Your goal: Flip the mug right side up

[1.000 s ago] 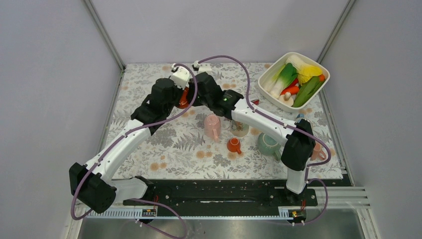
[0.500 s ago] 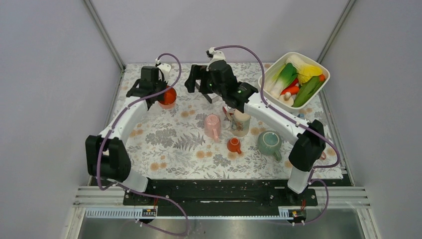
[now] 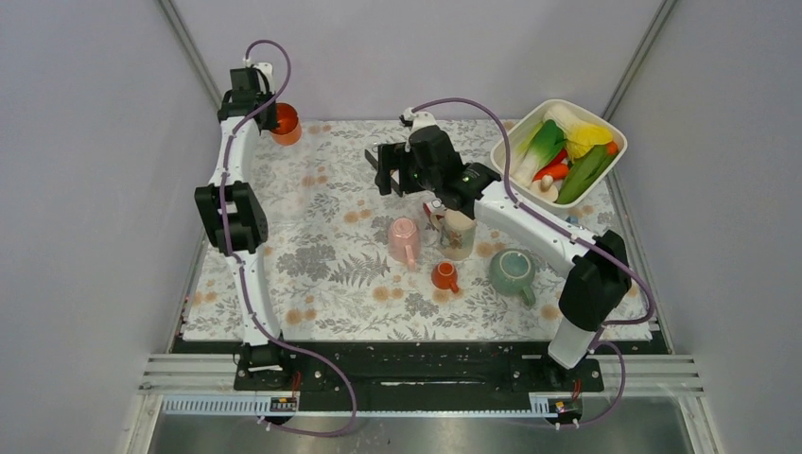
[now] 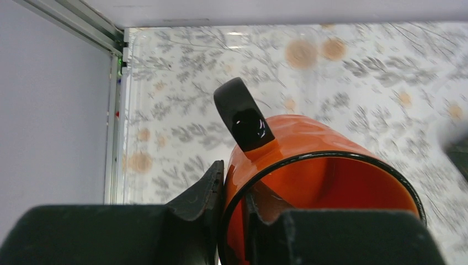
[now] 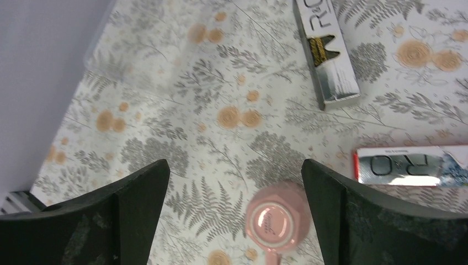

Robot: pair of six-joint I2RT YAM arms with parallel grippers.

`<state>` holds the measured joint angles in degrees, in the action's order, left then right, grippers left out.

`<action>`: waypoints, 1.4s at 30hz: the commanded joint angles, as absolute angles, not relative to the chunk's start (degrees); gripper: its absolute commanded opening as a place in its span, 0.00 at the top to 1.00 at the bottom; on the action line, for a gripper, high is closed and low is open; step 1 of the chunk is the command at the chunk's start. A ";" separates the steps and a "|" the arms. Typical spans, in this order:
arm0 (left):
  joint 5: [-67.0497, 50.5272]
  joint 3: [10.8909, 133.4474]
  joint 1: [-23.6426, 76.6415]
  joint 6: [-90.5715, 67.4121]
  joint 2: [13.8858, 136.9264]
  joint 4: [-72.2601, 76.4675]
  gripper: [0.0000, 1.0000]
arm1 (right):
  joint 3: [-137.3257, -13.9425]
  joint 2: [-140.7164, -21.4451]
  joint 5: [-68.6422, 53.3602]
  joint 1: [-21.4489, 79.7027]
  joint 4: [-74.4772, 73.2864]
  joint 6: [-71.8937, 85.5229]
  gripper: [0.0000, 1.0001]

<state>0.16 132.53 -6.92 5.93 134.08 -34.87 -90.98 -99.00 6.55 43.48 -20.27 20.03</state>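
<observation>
Orange mug is right up in the far-left corner, off the table, close to the grey side wall and the metal frame post. The left gripper is clenched on its rim, one finger outside and one inside, with the black handle sticking up and the mouth facing the wrist camera. The right gripper hangs released, jaws wide, above open cloth, with an upturned pink mug just below. There's open room across the left half of the table. The cups cluster right of centre, and the vegetable tub fills the far-right corner.

Half a second ago the orange mug hung higher, over the cloth. A second ago both grippers were bunched together at it.

A floral cloth covers the table, with plain grey walls on three sides.
</observation>
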 commanded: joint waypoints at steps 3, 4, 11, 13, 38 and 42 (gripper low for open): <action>-1.71 141.47 -7.47 1.19 141.74 -24.42 1.00 | -88.66 -94.58 8.32 42.70 -26.87 14.93 0.00; -1.75 141.52 -7.53 0.56 142.41 -22.77 1.00 | -88.09 -94.20 8.49 42.71 -27.11 14.91 0.01; -3.17 142.64 -7.41 -0.74 147.45 -19.67 1.00 | -85.43 -92.55 10.10 42.53 -27.89 14.93 0.01; -3.05 143.01 -7.46 -0.45 148.33 -19.64 1.00 | -85.41 -92.41 10.19 42.41 -28.24 14.99 0.01; -5.20 130.65 -5.03 13.73 132.59 -15.44 0.12 | -83.87 -89.86 12.54 42.21 -30.08 11.93 0.01; -3.27 127.96 -1.63 20.71 131.21 -16.75 0.08 | -83.26 -90.41 11.78 42.23 -30.12 11.94 0.01</action>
